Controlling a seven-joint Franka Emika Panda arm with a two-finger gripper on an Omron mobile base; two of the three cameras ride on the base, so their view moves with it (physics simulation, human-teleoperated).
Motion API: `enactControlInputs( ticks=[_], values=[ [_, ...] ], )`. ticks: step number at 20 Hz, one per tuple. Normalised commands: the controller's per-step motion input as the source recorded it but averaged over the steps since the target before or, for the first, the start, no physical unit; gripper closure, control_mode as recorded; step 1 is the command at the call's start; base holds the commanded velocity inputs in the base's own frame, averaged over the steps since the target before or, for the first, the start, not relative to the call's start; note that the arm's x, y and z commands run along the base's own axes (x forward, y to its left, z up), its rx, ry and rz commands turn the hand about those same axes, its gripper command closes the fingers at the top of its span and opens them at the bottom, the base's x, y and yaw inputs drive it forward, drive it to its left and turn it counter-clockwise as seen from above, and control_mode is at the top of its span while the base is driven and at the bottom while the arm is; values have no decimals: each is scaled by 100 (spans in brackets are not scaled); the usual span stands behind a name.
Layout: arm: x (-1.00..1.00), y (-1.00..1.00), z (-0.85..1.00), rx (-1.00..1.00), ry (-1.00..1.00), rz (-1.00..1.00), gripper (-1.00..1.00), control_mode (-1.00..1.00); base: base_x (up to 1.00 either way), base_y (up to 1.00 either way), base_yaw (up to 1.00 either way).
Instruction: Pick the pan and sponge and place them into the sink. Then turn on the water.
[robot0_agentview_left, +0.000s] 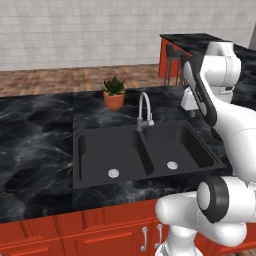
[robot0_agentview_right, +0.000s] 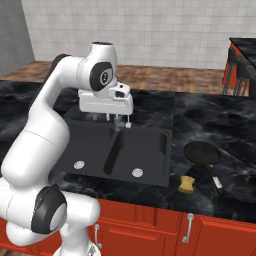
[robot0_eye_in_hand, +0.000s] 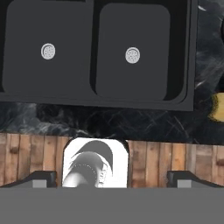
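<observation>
The black double-basin sink (robot0_agentview_left: 95, 155) is set in the dark marble counter, with a silver drain in each basin. On the counter to its right lies the round black pan (robot0_agentview_right: 201, 152), its handle pointing toward the front edge. The yellow sponge (robot0_agentview_right: 187, 184) sits just in front of the pan, near the sink's front right corner, and its edge also shows in the hand view (robot0_eye_in_hand: 217, 107). My gripper (robot0_agentview_right: 122, 122) hangs open above the back of the sink and holds nothing. Its fingertips (robot0_eye_in_hand: 43, 178) stand far apart. No water is in view at the faucet (robot0_agentview_left: 145, 109).
An orange plant pot (robot0_agentview_left: 114, 98) stands behind the sink's left basin. Red cabinets with silver handles (robot0_agentview_right: 188, 227) run under the counter. A second dark counter with stools (robot0_agentview_left: 172, 57) stands at the far right. Wood floor lies beyond the counter.
</observation>
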Motion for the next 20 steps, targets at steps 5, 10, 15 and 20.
enactControlInputs(
  ticks=[5,10,15,20],
  values=[
    [0,-23,-1,1,1,6,-100,-100,0,0,0],
    [0,-28,-6,0,0,5,-100,-100,0,0,0],
    [0,-25,-14,0,1,4,-100,-100,0,0,0],
    [0,-21,-14,0,1,3,-100,-100,0,0,0]
  ],
)
